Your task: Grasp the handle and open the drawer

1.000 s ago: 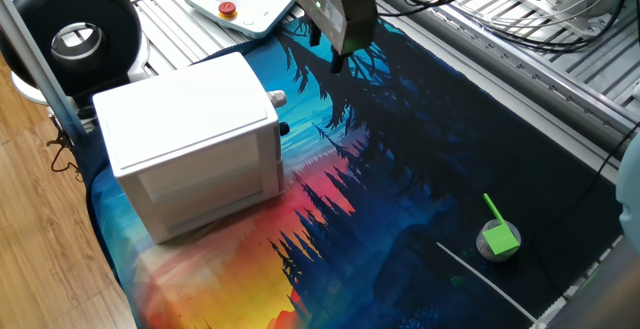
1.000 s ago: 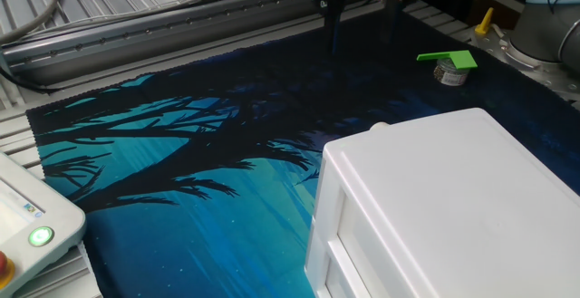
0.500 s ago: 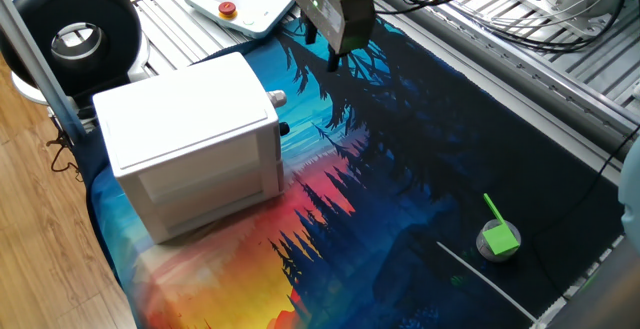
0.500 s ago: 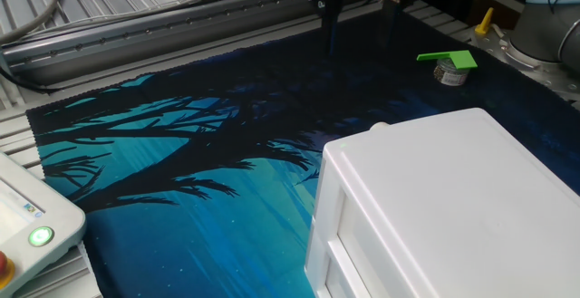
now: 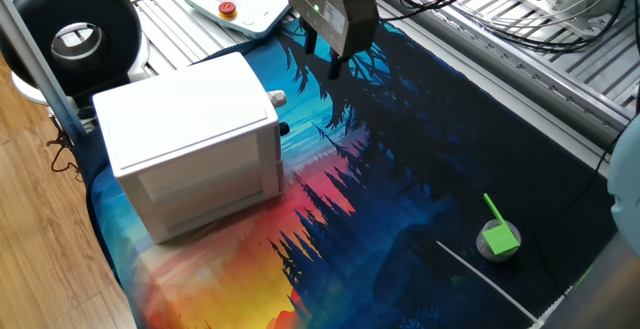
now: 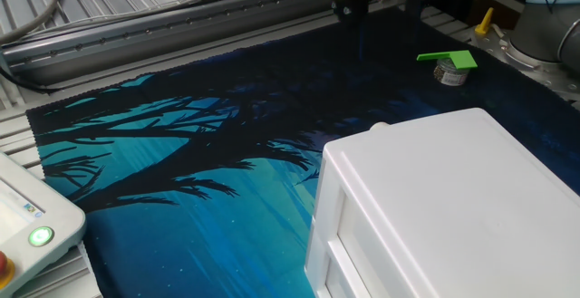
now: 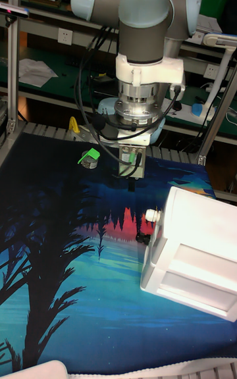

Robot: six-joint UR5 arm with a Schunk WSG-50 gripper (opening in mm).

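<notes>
The step in hand looks like the approach: the tool [image 5: 322, 53] hangs in the air above the patterned cloth on the table [image 5: 420, 169], well apart from the white cabinet [image 5: 190, 144] and touching nothing. Its dark fingers point down and hold nothing; whether they stand wide or narrow I cannot tell, since the views show them too dark and small. The next move, as I judge it, calls for lowering the tool to the height of the handle [image 5: 276, 98], lining it up with the knob and closing on it before pulling outward. The handle is a small round silvery knob sticking out from the upper drawer [image 7: 194, 224] of the cabinet, on the face turned toward the tool. The drawer is white, flush with the cabinet, so apparently not yet opened. A small black knob [image 5: 284, 128] sits just below.
</notes>
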